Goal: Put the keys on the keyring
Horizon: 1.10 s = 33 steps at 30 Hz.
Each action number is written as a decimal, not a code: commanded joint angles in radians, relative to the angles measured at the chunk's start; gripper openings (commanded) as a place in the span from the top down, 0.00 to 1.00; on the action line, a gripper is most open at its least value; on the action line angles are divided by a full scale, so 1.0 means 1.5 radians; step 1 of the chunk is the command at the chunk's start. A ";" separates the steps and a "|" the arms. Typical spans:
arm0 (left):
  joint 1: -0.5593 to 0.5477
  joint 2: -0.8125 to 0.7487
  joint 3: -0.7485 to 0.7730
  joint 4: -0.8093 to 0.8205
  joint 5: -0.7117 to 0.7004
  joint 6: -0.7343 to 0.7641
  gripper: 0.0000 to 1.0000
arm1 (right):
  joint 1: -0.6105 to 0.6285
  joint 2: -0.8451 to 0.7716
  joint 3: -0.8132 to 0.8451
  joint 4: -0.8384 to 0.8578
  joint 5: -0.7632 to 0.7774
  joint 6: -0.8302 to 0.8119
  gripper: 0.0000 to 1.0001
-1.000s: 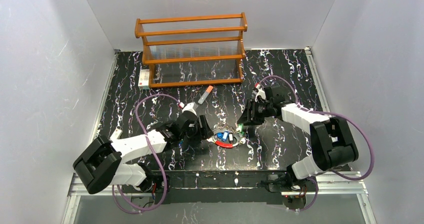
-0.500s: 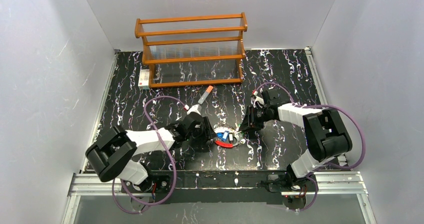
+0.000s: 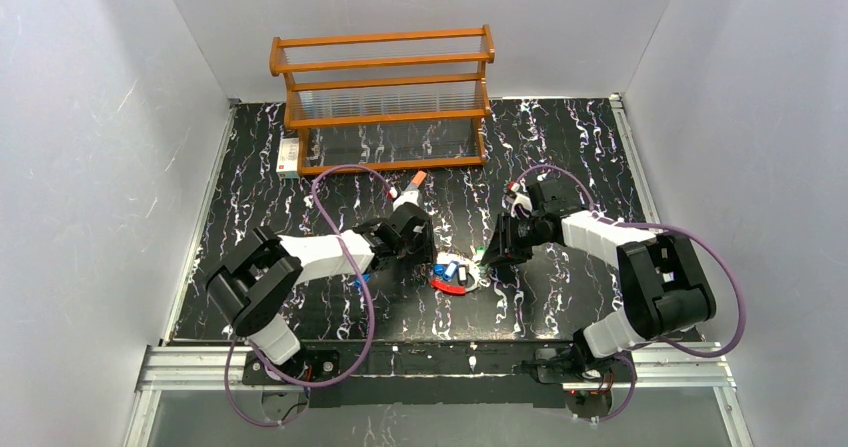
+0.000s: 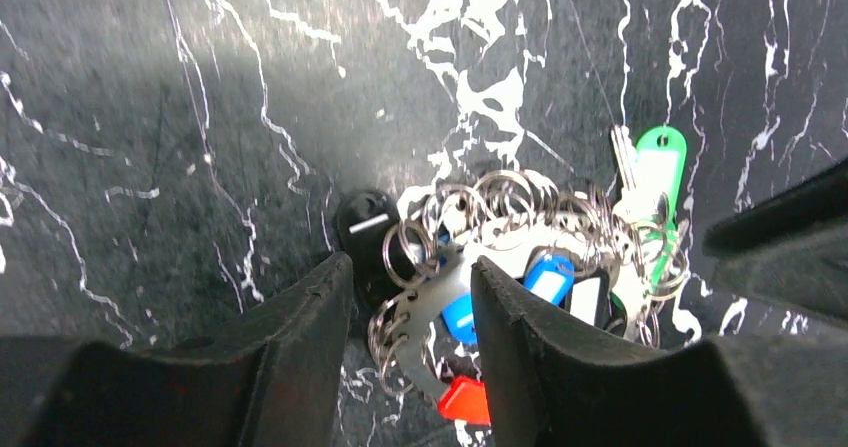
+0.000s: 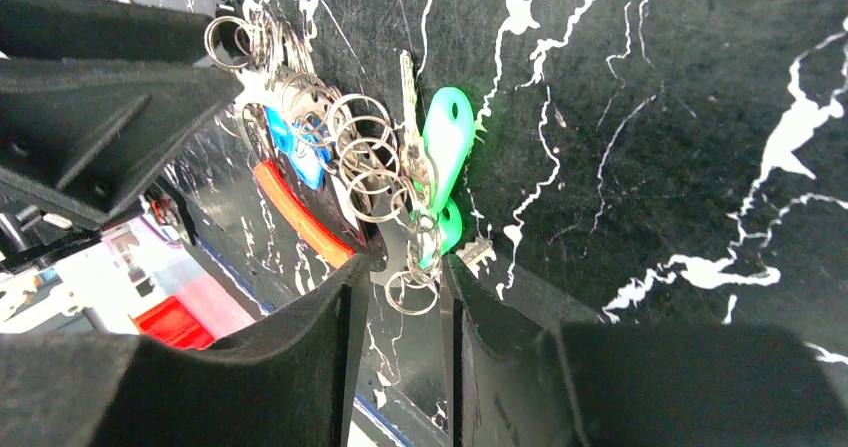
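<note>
The keyring [image 3: 455, 275] lies mid-table as a silver loop with a red section [image 4: 465, 402], tangled with many small split rings. Blue-headed keys [image 4: 550, 277] lie inside it, and a green-headed key [image 4: 660, 162] lies at its far side. My left gripper [image 3: 428, 252] is open. Its fingertips [image 4: 410, 277] straddle the loop's flat silver band without closing on it. My right gripper [image 3: 488, 257] is open by a narrow gap at the other side. In the right wrist view [image 5: 402, 267] a small split ring lies between its fingers, with the green key [image 5: 445, 132] and the red section [image 5: 300, 217] just ahead.
A wooden rack [image 3: 385, 97] stands at the back. A grey stick with an orange cap [image 3: 410, 187] lies just behind the left gripper. A small white box [image 3: 288, 155] sits by the rack's left end. A black round piece [image 4: 365, 227] lies against the rings.
My left arm has swung right and forward, bringing its gripper up to the keyring's left side. My right gripper has stayed at the cluster's right edge, shifting only slightly.
</note>
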 commanded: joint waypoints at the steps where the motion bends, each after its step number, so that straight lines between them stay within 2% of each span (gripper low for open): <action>1: 0.018 0.033 0.044 -0.059 -0.036 0.043 0.55 | 0.012 -0.040 0.016 -0.045 0.040 -0.020 0.60; 9: 0.022 0.003 0.056 -0.125 -0.030 0.052 0.55 | 0.029 -0.043 0.022 -0.078 0.074 -0.030 0.60; 17: 0.018 -0.131 -0.062 -0.129 0.020 -0.044 0.55 | 0.071 0.013 0.027 -0.058 0.075 -0.012 0.60; 22: 0.012 -0.198 -0.144 -0.070 0.048 -0.123 0.55 | 0.101 0.044 0.042 -0.040 0.067 0.002 0.60; 28: 0.012 -0.172 -0.190 0.063 0.076 -0.172 0.59 | 0.126 0.070 0.047 -0.012 0.053 0.020 0.63; 33: 0.012 -0.125 -0.136 0.018 0.037 -0.146 0.64 | 0.148 0.085 0.043 0.028 0.026 0.050 0.71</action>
